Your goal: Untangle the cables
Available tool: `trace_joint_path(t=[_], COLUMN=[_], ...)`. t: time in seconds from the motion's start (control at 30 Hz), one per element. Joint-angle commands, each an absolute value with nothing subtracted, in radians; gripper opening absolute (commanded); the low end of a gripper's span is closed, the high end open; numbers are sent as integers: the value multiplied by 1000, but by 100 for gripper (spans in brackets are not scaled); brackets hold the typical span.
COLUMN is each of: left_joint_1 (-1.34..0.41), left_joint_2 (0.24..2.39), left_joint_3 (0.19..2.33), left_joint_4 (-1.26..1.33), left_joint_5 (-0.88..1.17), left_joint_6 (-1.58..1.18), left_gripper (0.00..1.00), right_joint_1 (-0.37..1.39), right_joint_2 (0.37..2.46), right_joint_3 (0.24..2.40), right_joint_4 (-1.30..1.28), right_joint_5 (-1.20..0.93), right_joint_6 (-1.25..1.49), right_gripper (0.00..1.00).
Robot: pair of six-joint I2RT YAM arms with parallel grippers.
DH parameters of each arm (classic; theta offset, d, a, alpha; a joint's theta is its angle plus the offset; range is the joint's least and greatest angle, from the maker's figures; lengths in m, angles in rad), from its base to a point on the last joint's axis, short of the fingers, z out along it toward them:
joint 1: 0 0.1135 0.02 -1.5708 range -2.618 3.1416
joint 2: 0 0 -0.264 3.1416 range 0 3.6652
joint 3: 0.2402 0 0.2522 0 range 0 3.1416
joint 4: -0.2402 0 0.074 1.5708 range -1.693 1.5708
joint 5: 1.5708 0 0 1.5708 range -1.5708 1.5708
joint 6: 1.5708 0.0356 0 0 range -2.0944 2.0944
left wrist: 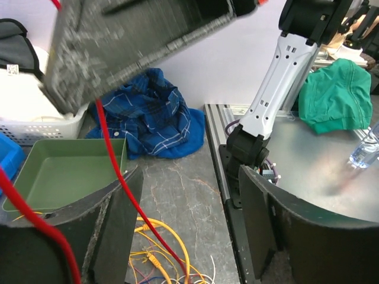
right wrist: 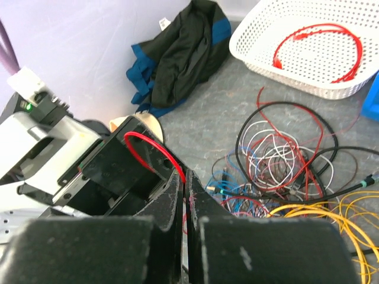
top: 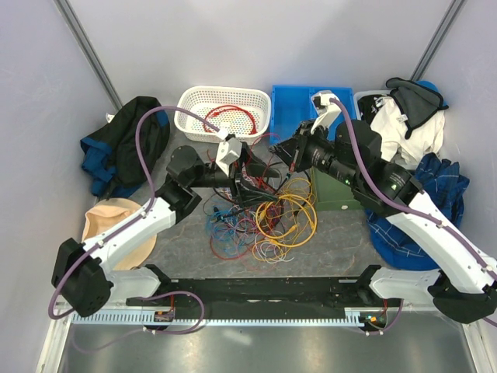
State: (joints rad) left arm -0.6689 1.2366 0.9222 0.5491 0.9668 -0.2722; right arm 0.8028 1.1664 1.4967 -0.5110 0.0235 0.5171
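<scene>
The cables lie in a tangled pile on the grey table between the arms, with yellow loops on its right. In the right wrist view the pile holds red, black, white, blue and yellow wires. My right gripper is shut on a thin red cable, high above the pile. That red cable runs down past my left gripper's left finger. My left gripper is open with its jaws wide apart, and sits close to the right gripper.
A white basket at the back holds a red cable loop. A blue bin and a green tray stand to the right. Clothes lie around: a dark jacket, a blue plaid cloth and white-black clothing. A tan hat lies at the left.
</scene>
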Motion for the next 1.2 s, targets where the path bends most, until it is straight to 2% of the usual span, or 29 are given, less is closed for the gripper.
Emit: trace_joint_path(t=[0.0,0.2,0.33,0.5,0.6,0.63,0.73,1.17], left_joint_1=[-667,-667,-666,-666,-664,-664,-663,-658], left_joint_2=[1167,1140,1129,1112,1098,1094,1089,1117], left_joint_3=[901,876,868,862,856,857,861,887], left_joint_4=[532,514,523,522,512,509,500,486], left_joint_5=[937,919,911,877,858,841,836,758], left_joint_6=[-249,-235,-235,-235,-232,-230,-225,-216], left_gripper=[73,68,54,52,59,68,82,99], right_joint_1=[802,801,799,795,795,793,793,793], right_joint_2=[1170,1167,1160,1147,1138,1138,1134,1120], right_joint_3=[1552,1563,1560,1554,1555,1555,1552,1552], right_joint_4=[-499,-500,-508,-514,-520,-522,-522,-522], right_joint_5=[60,71,87,98,100,94,86,72], right_joint_6=[491,486,485,479,479,482,486,491], right_gripper=[0,0,0,0,0,0,0,0])
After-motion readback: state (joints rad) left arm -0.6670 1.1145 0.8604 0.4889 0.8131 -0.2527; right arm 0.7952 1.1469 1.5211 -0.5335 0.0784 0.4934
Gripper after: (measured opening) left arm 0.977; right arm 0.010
